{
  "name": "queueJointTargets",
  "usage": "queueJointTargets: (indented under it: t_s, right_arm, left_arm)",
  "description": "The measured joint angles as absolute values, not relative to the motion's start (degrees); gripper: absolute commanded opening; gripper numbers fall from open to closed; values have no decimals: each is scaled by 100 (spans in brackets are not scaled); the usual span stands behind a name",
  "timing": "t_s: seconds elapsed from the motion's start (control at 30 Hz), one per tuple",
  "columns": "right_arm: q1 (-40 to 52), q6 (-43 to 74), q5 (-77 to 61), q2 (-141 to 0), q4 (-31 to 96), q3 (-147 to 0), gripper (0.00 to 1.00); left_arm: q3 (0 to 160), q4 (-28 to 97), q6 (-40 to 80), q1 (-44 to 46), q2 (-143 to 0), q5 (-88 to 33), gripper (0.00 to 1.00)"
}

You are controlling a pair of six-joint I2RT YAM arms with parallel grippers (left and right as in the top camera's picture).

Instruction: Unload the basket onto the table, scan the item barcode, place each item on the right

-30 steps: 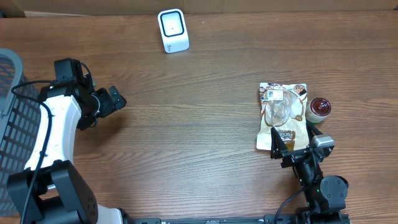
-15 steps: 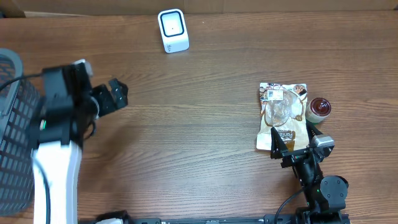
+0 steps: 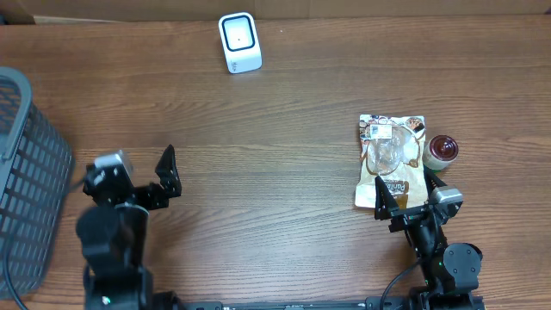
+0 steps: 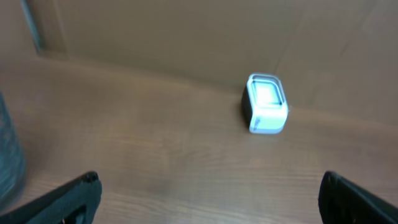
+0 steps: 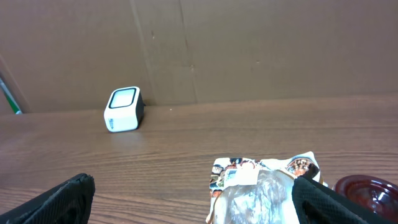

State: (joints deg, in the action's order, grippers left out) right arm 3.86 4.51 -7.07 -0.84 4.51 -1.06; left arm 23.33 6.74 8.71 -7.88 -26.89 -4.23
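Overhead: caught left gripper [image 3: 146,176] and right gripper [image 3: 403,185] folded low, pointing away, both spread wide and empty. Counted one snack packet [image 3: 392,159] flat just ahead of the right claw, print too small to read; one red-lidded jar [image 3: 442,149] ahead-right; one white scanner [image 3: 239,42] far ahead. Left wrist: spotted only the scanner, ahead-right. Right wrist: found packet close ahead, scanner far ahead-left.

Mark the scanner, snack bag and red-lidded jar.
scanner [image 3: 239,41], overhead view, centre of its top face.
snack bag [image 3: 389,155], overhead view, clear middle panel.
red-lidded jar [image 3: 444,149], overhead view, centre of lid.
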Motion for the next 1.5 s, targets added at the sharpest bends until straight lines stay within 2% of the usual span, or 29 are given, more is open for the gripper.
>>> queueJointTargets:
  t_s: [0.17, 0.43, 0.6, 1.5]
  right_arm:
    - [384, 449, -707, -84, 449, -106, 100]
    - [386, 451, -707, -84, 449, -106, 100]
    - [384, 451, -709, -84, 447, -106, 100]
    - [384, 454, -707, -84, 451, -106, 100]
  left_arm:
    - [1232, -91, 567, -784, -1804, -484, 99]
    - [344, -84, 91, -486, -720, -373, 99]
    - [54, 440, -3, -447, -185, -246, 99]
    - [54, 434, -21, -410, -97, -207, 99]
